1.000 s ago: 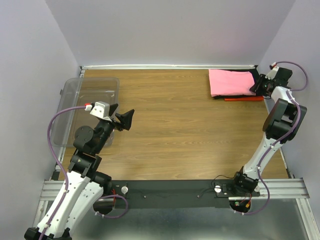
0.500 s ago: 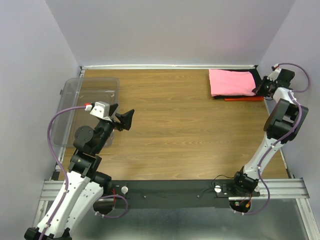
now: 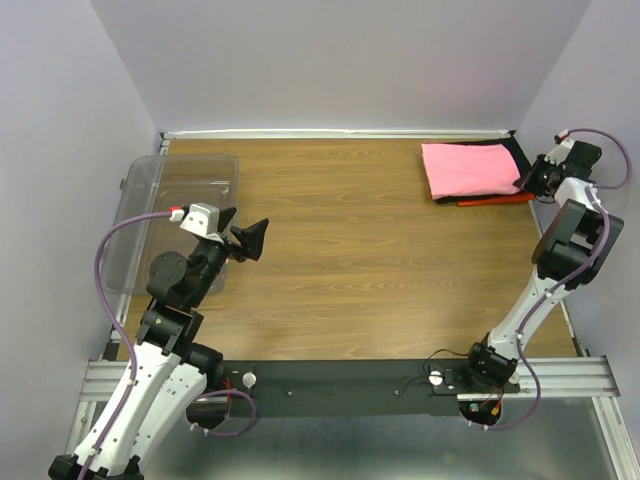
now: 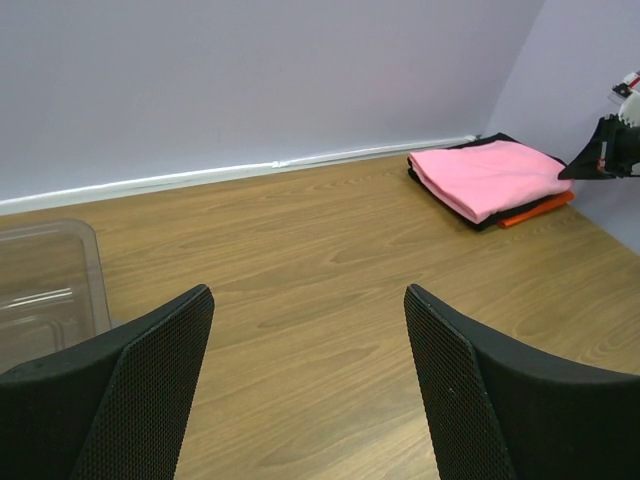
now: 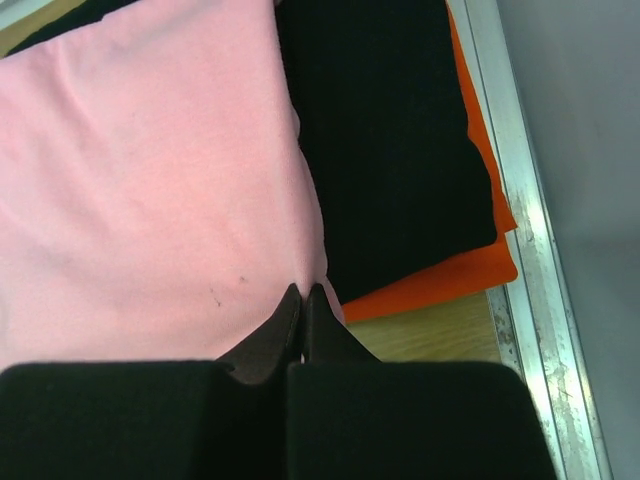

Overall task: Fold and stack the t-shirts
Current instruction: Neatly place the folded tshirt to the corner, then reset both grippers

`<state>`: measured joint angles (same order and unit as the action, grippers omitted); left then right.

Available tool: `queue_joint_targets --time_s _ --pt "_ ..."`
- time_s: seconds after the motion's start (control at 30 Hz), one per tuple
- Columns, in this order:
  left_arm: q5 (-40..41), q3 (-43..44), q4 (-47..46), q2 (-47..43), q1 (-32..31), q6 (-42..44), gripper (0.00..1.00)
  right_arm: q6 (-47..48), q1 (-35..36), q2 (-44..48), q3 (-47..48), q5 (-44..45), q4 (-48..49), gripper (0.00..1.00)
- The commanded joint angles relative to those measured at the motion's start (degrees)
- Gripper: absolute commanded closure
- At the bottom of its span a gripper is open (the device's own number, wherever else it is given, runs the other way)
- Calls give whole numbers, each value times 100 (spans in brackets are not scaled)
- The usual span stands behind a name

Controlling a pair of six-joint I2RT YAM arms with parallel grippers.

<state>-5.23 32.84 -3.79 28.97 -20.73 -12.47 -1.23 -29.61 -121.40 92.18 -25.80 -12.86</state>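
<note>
The t-shirts lie folded in a stack at the table's far right corner. The pink t-shirt (image 3: pixel 470 168) (image 4: pixel 490 172) (image 5: pixel 150 180) is on top, skewed over the black one (image 5: pixel 390 130) and the orange-red one (image 5: pixel 440 280) (image 3: pixel 495 200). My right gripper (image 3: pixel 528 180) (image 5: pixel 303 292) is shut, its tips pinching the pink shirt's near right edge, where the cloth puckers. Far off at the left, my left gripper (image 3: pixel 250 240) (image 4: pixel 305 290) hangs open above bare wood with nothing between its fingers.
A clear plastic tub (image 3: pixel 150 200) (image 4: pixel 40 290) stands at the table's left edge beside the left arm. A metal rail (image 5: pixel 520 200) and the walls close in right behind the stack. Bare wooden tabletop (image 3: pixel 350 240) lies between the arms.
The right gripper closed on the pink shirt's edge and drew back to the right, turning the pink shirt and skewing the stack. The left arm stayed still.
</note>
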Motion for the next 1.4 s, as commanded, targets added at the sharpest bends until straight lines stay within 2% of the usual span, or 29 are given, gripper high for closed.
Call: queue_joint_targets --time_s 0.0,0.23,0.37,0.4,0.47,0.73,1.0,1.23,1.37 --pt "-136 -50 -122 -14 25 17 15 71 -186 258 98 -319 117 99" --pt "-136 -67 -122 -32 34 25 15 9 -186 152 125 -663 109 98" --pt "-136 -58 -122 -14 25 25 15 79 -186 178 28 -785 109 86" --pt "-136 -58 -130 3 25 25 15 306 -186 196 -24 -829 117 79" --pt "-136 -58 -131 -6 25 25 15 430 -186 292 -77 -961 109 72" --pt "-136 -50 -130 -49 25 25 15 1239 112 846 -384 -927 -5 55" --pt "-110 -50 -113 -234 25 34 15 2099 753 1689 -1122 -1066 -58 46" --pt "-48 -15 -34 -269 25 25 15 2846 1342 2024 -1510 -1734 -523 45" --pt "110 12 63 -304 25 34 15 3085 1703 2349 -1870 -1622 -735 45"
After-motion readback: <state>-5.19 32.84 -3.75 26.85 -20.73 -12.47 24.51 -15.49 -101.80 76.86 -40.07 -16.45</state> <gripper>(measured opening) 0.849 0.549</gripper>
